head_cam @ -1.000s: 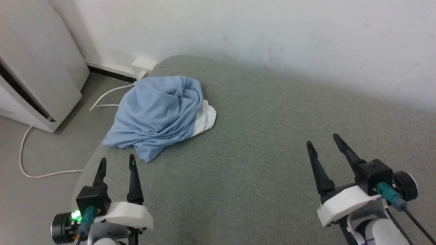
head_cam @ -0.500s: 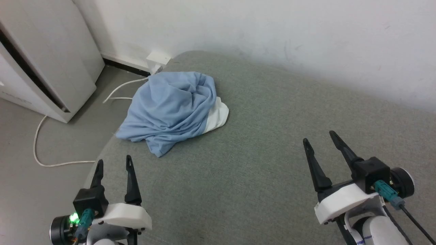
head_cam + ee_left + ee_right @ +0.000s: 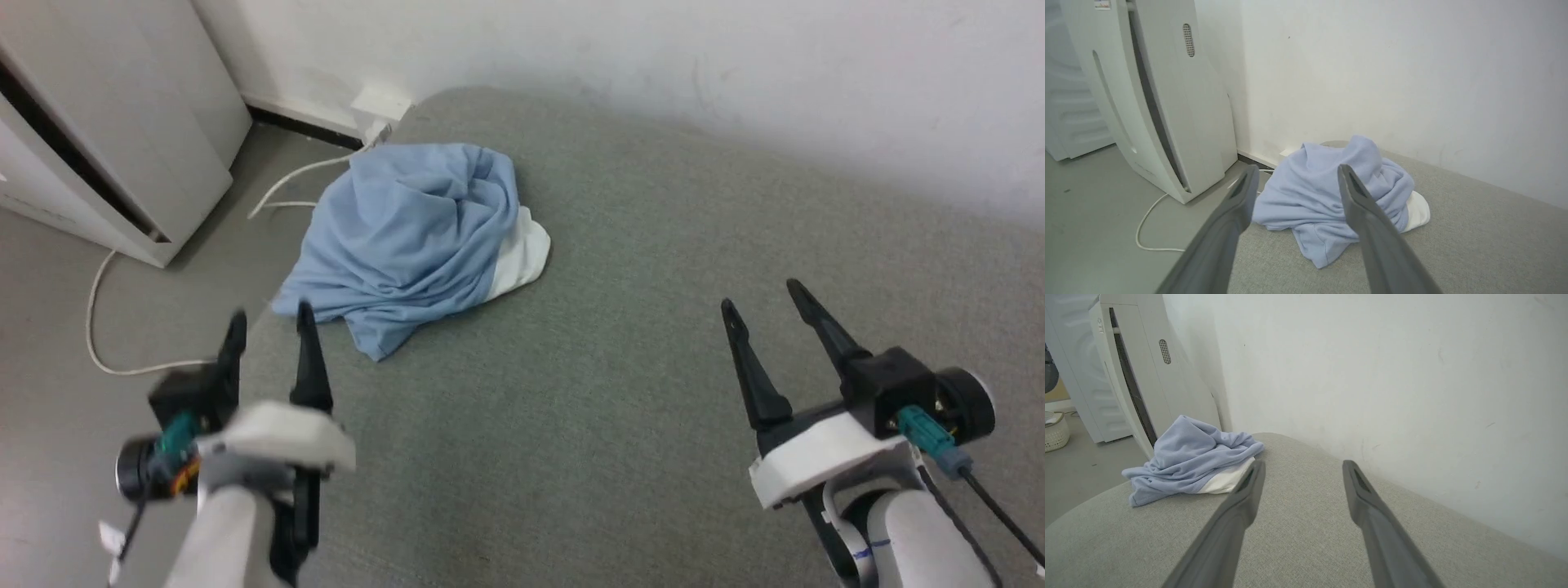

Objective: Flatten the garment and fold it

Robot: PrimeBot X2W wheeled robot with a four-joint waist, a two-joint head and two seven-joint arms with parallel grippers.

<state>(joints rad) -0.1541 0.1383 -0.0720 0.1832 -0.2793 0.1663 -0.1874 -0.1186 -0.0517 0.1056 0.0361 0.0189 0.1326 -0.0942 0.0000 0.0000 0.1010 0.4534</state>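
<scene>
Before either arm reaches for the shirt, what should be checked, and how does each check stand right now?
1. Left gripper open, empty: ok.
2. Right gripper open, empty: ok.
3. Shirt flat: not ok, crumpled heap.
4. Shirt wholly on grey surface: cannot tell, sits at its left edge.
5. Way from left gripper to shirt free: ok.

From up on the head, the camera looks forward and down over the grey upholstered surface (image 3: pixel 637 269) to the white wall (image 3: pixel 653 49). The left wrist camera sits low, close to the garment (image 3: pixel 1310 192); the right wrist camera sees that same garment from farther off, at its left.
</scene>
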